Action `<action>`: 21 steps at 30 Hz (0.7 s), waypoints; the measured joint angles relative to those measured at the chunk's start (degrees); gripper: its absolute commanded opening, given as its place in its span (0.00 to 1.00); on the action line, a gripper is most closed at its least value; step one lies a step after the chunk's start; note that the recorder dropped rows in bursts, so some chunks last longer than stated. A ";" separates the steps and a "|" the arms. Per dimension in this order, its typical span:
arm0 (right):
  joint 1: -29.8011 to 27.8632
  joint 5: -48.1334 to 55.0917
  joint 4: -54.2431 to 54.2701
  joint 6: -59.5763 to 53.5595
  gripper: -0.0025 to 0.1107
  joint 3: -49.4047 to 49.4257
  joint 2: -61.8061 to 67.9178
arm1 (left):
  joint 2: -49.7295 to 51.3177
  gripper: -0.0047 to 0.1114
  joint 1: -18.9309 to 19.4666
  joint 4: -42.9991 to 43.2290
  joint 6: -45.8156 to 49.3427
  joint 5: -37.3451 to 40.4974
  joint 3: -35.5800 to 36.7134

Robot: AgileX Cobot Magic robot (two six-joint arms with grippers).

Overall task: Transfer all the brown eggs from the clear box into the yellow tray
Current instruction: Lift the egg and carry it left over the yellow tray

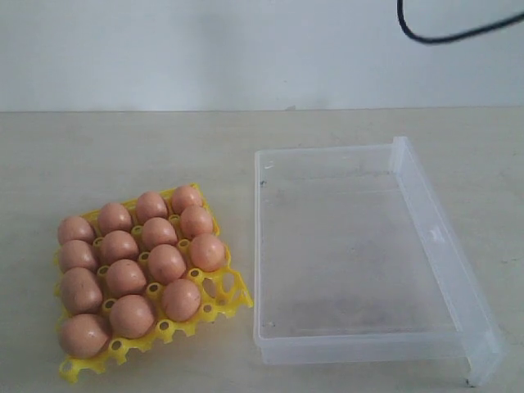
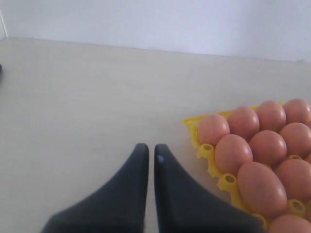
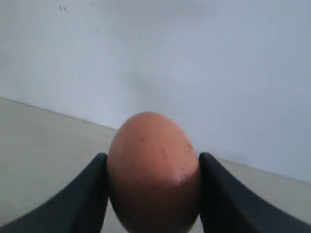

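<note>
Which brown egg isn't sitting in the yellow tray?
The faintly speckled brown oval egg pinched in the right gripper; the other eggs rest in cups of the yellow plastic grid tray.

Pale beige, matt tabletop (image 1: 123,147), faintly streaked, running back to a straight far edge. Bears two things directly. On the left of the exterior view, a bright yellow square plastic egg tray (image 1: 219,288) of openwork cups with scalloped edges, flat on the surface and set askew to the table's edge. On the right, a large shallow rectangular box of transparent plastic (image 1: 344,347), flat on its base, with a taller clear panel along its right side. Tray and box just beside each other, closest at the tray's right corner; contact not discernible. Elsewhere bare beige surface.
</note>
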 measured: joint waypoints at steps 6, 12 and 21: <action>0.14 -9.16 0.25 0.00 0.02 18.59 -8.69 | 0.00 0.08 0.00 0.00 0.00 0.00 0.00; 0.64 -30.03 2.23 8.75 0.02 35.52 -26.08 | 0.00 0.08 0.00 0.00 0.00 0.00 0.00; 0.64 -47.91 -18.22 42.41 0.02 44.23 -35.64 | 0.00 0.08 0.00 0.00 0.00 0.00 0.00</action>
